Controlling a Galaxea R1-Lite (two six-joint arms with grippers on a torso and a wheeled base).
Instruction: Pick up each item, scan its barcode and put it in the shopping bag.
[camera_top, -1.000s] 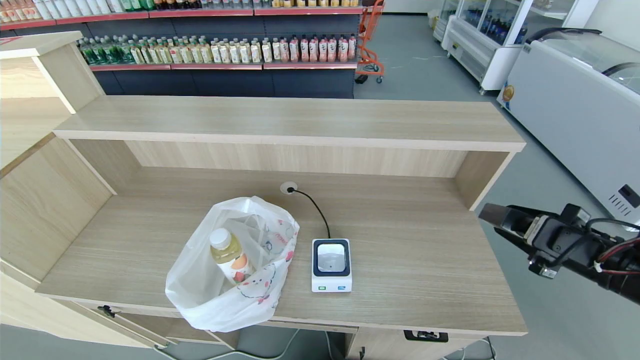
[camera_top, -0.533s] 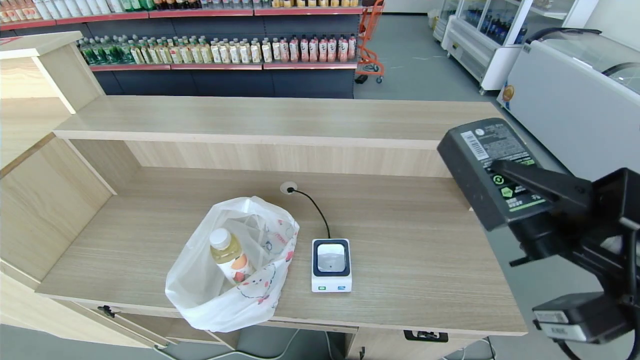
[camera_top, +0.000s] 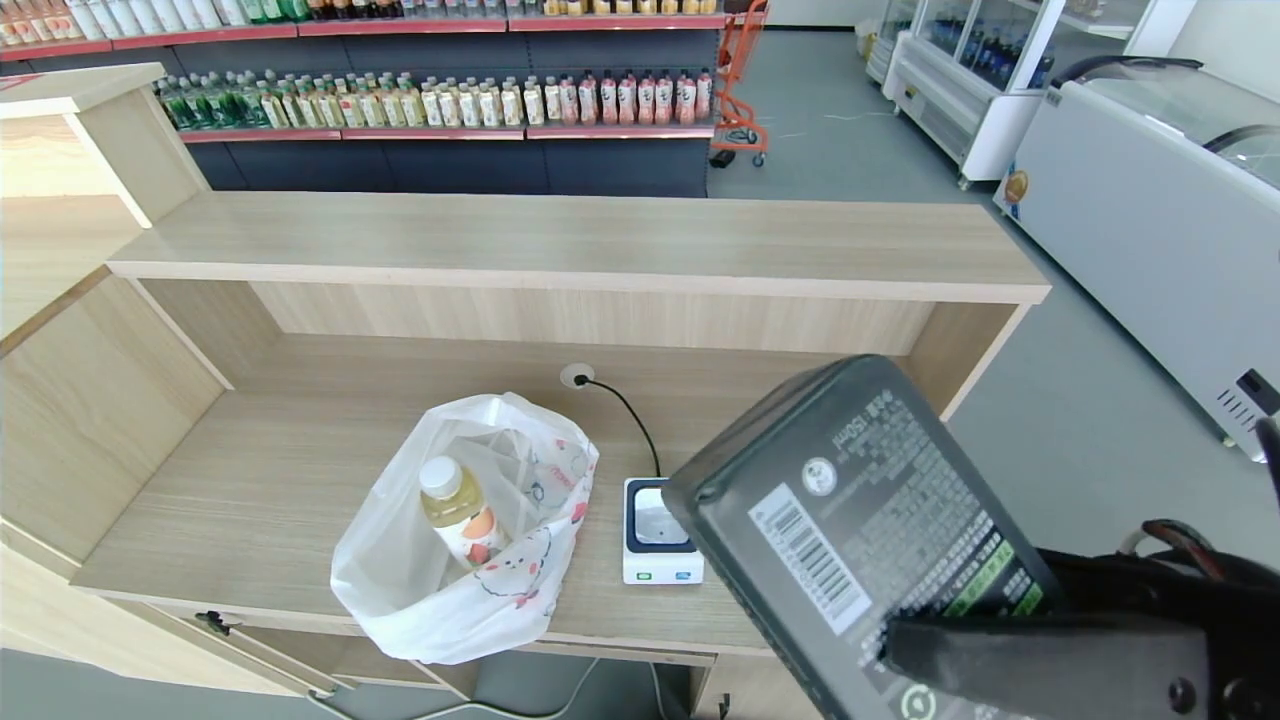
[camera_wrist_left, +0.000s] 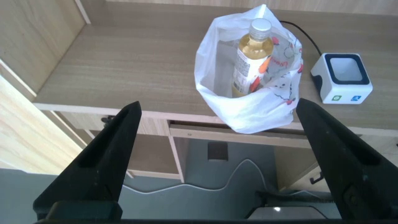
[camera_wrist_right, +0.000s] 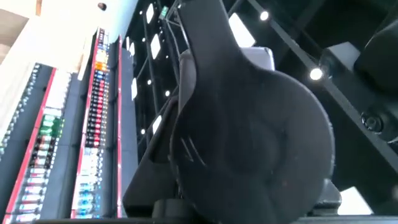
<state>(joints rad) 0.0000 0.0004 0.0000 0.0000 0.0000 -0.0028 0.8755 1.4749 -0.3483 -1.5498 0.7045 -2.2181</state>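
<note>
A black package (camera_top: 860, 520) with a white barcode label faces up in the head view, close in front of the counter's right half. My right gripper (camera_top: 900, 650) is shut on its near end. It hides the right edge of the white scanner (camera_top: 655, 535) on the counter. The white shopping bag (camera_top: 470, 530) stands left of the scanner with a yellow drink bottle (camera_top: 455, 505) upright inside. In the right wrist view the black package (camera_wrist_right: 249, 143) sits close against the lens. My left gripper (camera_wrist_left: 217, 115) is open, off the counter's front edge, facing the shopping bag (camera_wrist_left: 252, 68) and the scanner (camera_wrist_left: 345, 74).
The scanner's black cable (camera_top: 625, 410) runs to a hole at the back of the wooden counter (camera_top: 850, 440). A raised ledge (camera_top: 570, 240) borders the back and side walls close the ends. Store shelves and freezers stand beyond.
The right arm has swung the black package from beyond the counter's right end up and left, close to the head camera, barcode side now showing. Bag, bottle and scanner are unmoved.
</note>
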